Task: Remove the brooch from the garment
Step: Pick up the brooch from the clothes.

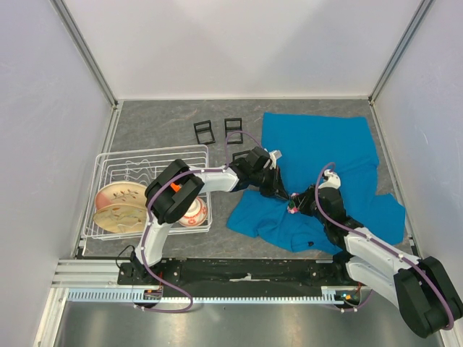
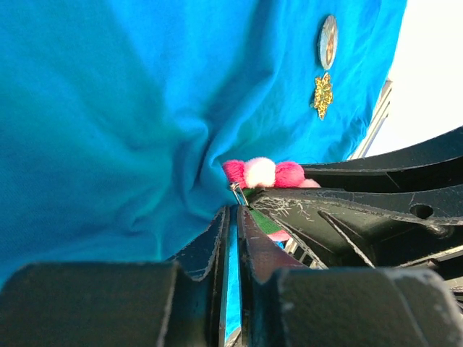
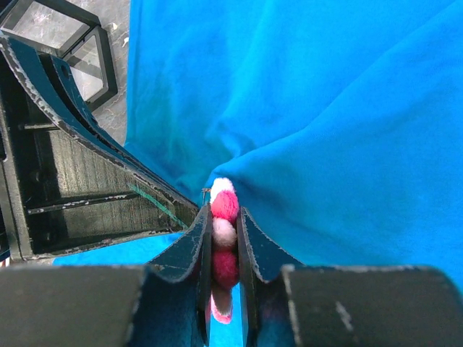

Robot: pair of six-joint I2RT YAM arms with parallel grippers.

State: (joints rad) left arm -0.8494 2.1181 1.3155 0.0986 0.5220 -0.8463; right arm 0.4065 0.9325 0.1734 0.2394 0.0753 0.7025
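At the left of the overhead view a white wire dish rack (image 1: 108, 160) holds two patterned plates (image 1: 119, 206) and a bowl (image 1: 195, 211), and two small black frames (image 1: 204, 131) stand on the grey table (image 1: 159, 123) above it, toward the middle. Right of those, my left gripper (image 1: 283, 194) reaches onto the garment (image 1: 325, 144), the teal T-shirt spread rumpled across the right half of the table. In my left wrist view this gripper (image 2: 233, 210) is clamped nearly flat, with its tips at the brooch's metal pin. Just above and right of those tips sits the brooch (image 2: 262, 173), a row of pink and pale pom-poms with a bit of metal pin showing at its left end against the bunched cloth. Farther up, at the upper right of that frame, a round badge (image 2: 328, 41) and a gold star pin (image 2: 322, 94) are on the shirt. My right gripper (image 1: 296, 204) meets the left one at the centre of the overhead view. Its wrist camera shows the right gripper (image 3: 221, 213) clenched on the brooch (image 3: 224, 204), pom-poms squeezed in a line between the fingers, the top one touching the cloth.
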